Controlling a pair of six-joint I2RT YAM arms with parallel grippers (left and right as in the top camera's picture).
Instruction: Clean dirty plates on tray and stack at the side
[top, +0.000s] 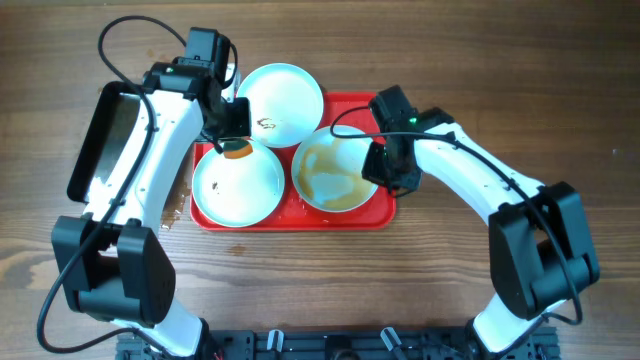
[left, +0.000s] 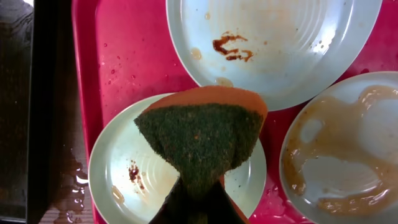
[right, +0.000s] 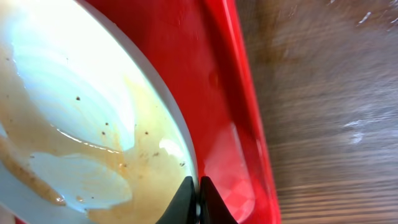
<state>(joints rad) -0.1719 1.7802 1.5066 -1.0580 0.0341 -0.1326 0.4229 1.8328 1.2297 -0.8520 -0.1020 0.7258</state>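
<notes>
The left gripper (left: 196, 198), jaws clamped on a sponge (left: 199, 140) with its green scouring face toward the wrist camera and an orange backing behind, hangs above the far edge of the near-left plate (left: 121, 165), which carries a small dark smear. Beyond it sits the far plate (left: 280, 43), marked with a dark squiggle; from overhead it overhangs the far rim of the red tray (top: 385, 205). The right gripper (right: 198, 200) is pressed closed, its tips together at the right-hand rim of the right plate (right: 81, 106), which is pooled with brown sauce; whether the rim is nipped between them cannot be told. A strip of bare red separates that plate from the tray's raised right edge. The three plates crowd the tray, with only narrow gaps between their rims. A black pan (top: 100, 140) lies just left of the tray, under the left arm, with spilled water (left: 68, 180) on the wood between them. Bare wooden table (top: 450, 60) opens to the right of the tray and in front of it.
</notes>
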